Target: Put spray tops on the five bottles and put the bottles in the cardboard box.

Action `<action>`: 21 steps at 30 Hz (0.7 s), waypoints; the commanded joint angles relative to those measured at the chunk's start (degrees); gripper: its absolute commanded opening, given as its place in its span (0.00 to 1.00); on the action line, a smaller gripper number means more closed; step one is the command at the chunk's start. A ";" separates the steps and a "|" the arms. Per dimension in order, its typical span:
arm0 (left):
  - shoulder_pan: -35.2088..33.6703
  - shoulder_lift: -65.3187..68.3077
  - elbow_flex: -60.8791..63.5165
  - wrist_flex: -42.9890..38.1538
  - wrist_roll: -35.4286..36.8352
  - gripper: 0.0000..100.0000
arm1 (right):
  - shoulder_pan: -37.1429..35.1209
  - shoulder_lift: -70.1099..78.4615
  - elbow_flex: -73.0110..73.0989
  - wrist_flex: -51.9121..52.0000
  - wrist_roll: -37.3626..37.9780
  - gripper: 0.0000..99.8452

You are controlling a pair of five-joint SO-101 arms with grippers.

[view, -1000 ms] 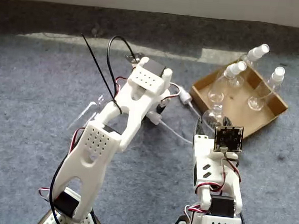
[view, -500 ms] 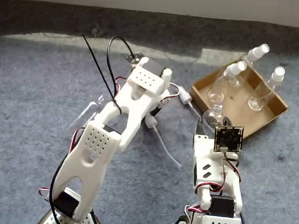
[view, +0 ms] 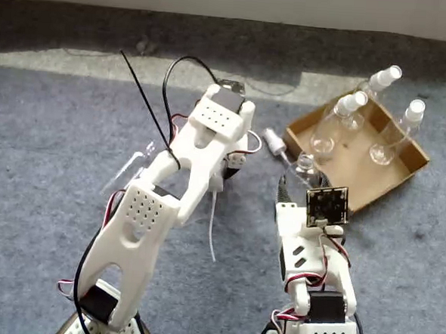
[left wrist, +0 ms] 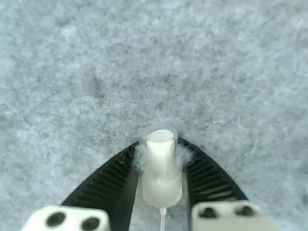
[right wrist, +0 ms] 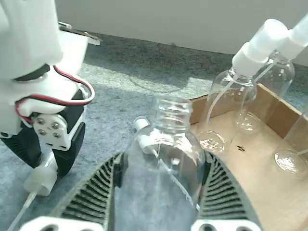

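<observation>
1. The right claw (right wrist: pixel 161 166) is clamped on an uncapped bottle (right wrist: pixel 168 139), mouth up.
2. Just left of it, the left claw (left wrist: pixel 160 144) pinches a spray top (left wrist: pixel 161 168) low over the table (view: pixel 56 164). I cannot tell whether it touches.
3. The top's long axis runs near to far: head away, tube (view: pixel 212 227) trailing back toward the arms' bases. It likely needs tipping tube-down, lifting, then carrying right over the mouth.
4. Beyond, a loose top (view: pixel 274 144) lies beside the box (view: pixel 392 181).
5. Three capped bottles stand in the box.
</observation>
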 commanded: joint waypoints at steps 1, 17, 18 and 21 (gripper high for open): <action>-2.77 -9.63 -1.27 1.14 -1.41 0.00 | -1.19 -1.10 -0.57 -1.71 -0.26 0.08; -7.43 -47.87 23.43 0.79 -13.63 0.00 | -12.62 -1.01 3.47 -6.20 -0.26 0.08; -7.43 -50.07 24.75 0.79 -13.63 0.00 | -13.76 -1.01 3.47 -6.20 -0.26 0.08; -7.43 -55.87 27.91 0.79 -13.71 0.00 | -17.54 -1.01 3.56 -6.20 -0.26 0.08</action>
